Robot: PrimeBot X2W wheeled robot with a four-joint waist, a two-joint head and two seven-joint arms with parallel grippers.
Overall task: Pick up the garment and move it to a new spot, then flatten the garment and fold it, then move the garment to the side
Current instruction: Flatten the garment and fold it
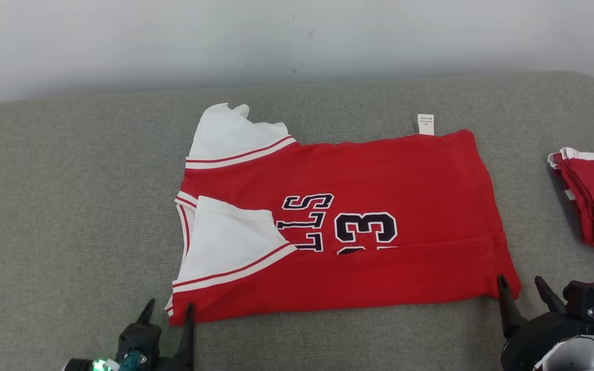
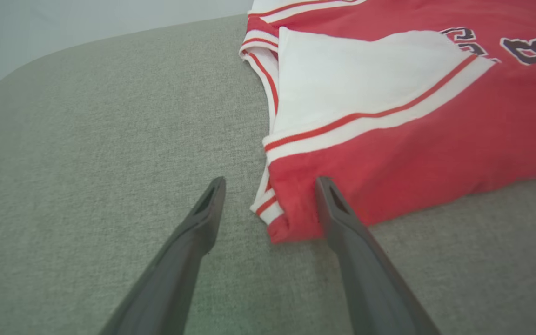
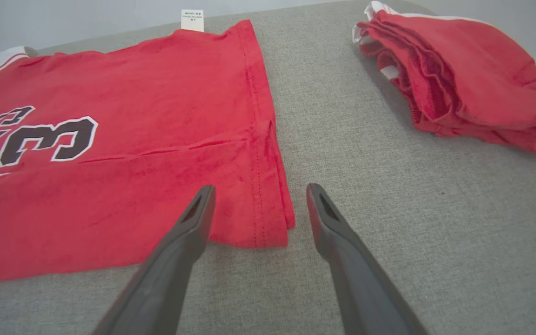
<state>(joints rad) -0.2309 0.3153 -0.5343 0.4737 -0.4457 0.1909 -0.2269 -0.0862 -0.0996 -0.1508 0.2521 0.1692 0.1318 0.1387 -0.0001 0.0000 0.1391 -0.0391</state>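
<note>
Folding step judged in hand: the shirt (image 1: 379, 206) lies flat mid-surface (image 1: 70, 206), near edge turned over, with left tool (image 1: 169, 305) and right tool (image 1: 520, 280) both open at its near corners; next fold needs both corners pinched evenly.

Soft matt cloth on a rough woven cover
The garment (image 1: 379, 175) is matt knit cloth with smooth printed numerals; the desk (image 1: 70, 206) is covered in rough grey woven fabric; the jaws of the left gripper (image 1: 169, 305) and right gripper (image 1: 519, 279) are smooth, matt dark plastic.
</note>
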